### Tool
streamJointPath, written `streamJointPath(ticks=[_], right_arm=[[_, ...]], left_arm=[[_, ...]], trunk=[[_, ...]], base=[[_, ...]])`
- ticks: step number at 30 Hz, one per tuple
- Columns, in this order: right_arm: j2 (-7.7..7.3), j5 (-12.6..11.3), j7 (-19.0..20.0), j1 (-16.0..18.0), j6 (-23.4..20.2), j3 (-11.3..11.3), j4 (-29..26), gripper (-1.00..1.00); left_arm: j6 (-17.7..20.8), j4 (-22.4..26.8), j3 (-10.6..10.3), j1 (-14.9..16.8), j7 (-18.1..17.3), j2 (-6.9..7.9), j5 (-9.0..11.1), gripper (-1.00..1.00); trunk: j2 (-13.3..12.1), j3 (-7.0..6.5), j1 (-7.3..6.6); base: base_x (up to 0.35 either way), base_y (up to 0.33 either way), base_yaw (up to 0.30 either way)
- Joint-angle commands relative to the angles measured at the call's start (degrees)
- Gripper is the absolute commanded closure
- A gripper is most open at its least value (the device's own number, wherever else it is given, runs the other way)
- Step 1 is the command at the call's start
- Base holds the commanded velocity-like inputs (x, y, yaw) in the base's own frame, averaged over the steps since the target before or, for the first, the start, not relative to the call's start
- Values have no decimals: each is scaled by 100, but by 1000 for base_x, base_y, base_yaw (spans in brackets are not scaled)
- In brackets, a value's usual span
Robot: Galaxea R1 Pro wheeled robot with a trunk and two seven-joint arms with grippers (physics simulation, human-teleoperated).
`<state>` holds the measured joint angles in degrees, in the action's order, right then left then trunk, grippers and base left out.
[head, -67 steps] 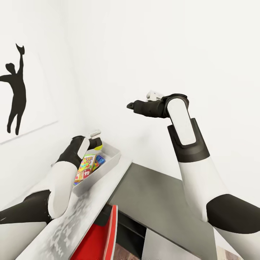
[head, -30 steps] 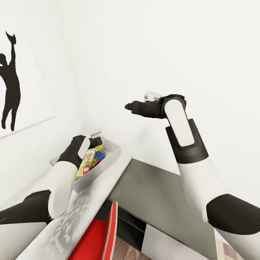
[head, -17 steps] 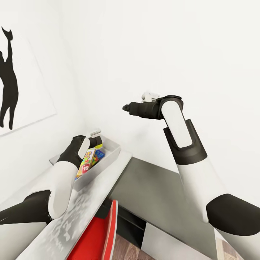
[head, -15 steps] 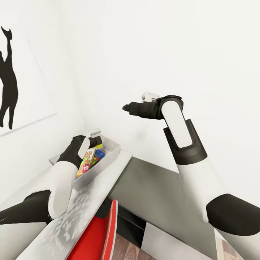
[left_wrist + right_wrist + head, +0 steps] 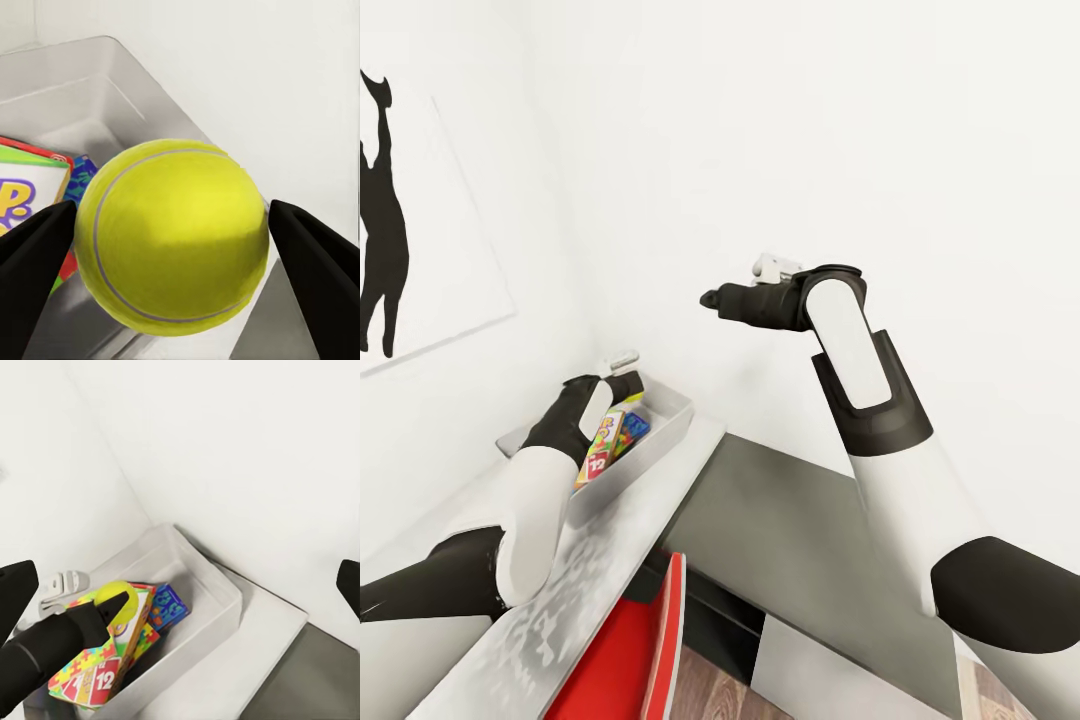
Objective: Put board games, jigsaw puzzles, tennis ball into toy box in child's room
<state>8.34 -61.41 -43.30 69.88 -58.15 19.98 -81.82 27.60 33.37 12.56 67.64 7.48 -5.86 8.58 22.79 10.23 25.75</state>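
Note:
My left gripper [image 5: 626, 384] is shut on the yellow-green tennis ball [image 5: 172, 236], its dark fingers [image 5: 30, 259] pressing both sides. It holds the ball just above the inside of the light grey toy box [image 5: 665, 438], near the box's far end by the wall. In the box lie the board games: a blue one [image 5: 169, 611] and a red-and-green one, leaning beside a multicoloured jigsaw puzzle [image 5: 75, 666] marked "12". The right wrist view shows the ball [image 5: 112, 587] over these toys. My right gripper [image 5: 710, 298] hangs open high above the box, holding nothing.
The toy box stands on the long light grey table [image 5: 600, 575] in a corner of white walls. A lower dark grey cabinet top [image 5: 790, 540] adjoins the table's right side. A red panel [image 5: 630, 660] sits below the table edge. A black silhouette picture [image 5: 380, 230] hangs at left.
The head view has panned a little, sliding the wall picture leftward. My left gripper has lifted slightly with the ball over the box. The right arm has stayed raised.

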Motion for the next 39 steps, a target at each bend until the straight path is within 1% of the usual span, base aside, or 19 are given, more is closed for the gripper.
streamJointPath(ticks=[1, 7, 11, 14, 22, 28, 39], right_arm=[[1, -53, -62, 8, -12, 0, 3, -100], [1, -55, -98, 8, -12, -2, 9, -100], [1, -55, -168, 10, -12, 5, 8, -100], [1, -57, -182, 8, -12, 6, 8, -100], [-2, -55, -188, 8, -18, 6, 5, -100], [-7, -55, -187, 8, -21, 6, 8, -100], [-8, -55, -188, 8, -13, 6, -16, -100]], left_arm=[[-7, -1, 19, 6, 35, -14, 57, 100], [-112, -13, -5, 4, 34, -63, 50, 100], [-129, -14, -164, 5, 34, -100, 51, 100], [-137, -14, -224, 6, 34, -105, 55, 100], [-150, 28, -257, 11, 44, -100, 48, 100], [-401, 38, -258, 12, 65, -94, 55, 100], [-462, 47, -262, 37, 103, -95, 49, 100]], trunk=[[13, 13, 4], [13, 20, 4], [13, 44, 4], [13, 69, 4], [13, 142, 4], [13, 198, 4], [13, 298, 4]], base=[[0, 0, 0], [0, 0, 0], [0, 0, 0], [0, 0, 0], [0, 0, 0], [0, 0, 0], [0, 0, 0]])
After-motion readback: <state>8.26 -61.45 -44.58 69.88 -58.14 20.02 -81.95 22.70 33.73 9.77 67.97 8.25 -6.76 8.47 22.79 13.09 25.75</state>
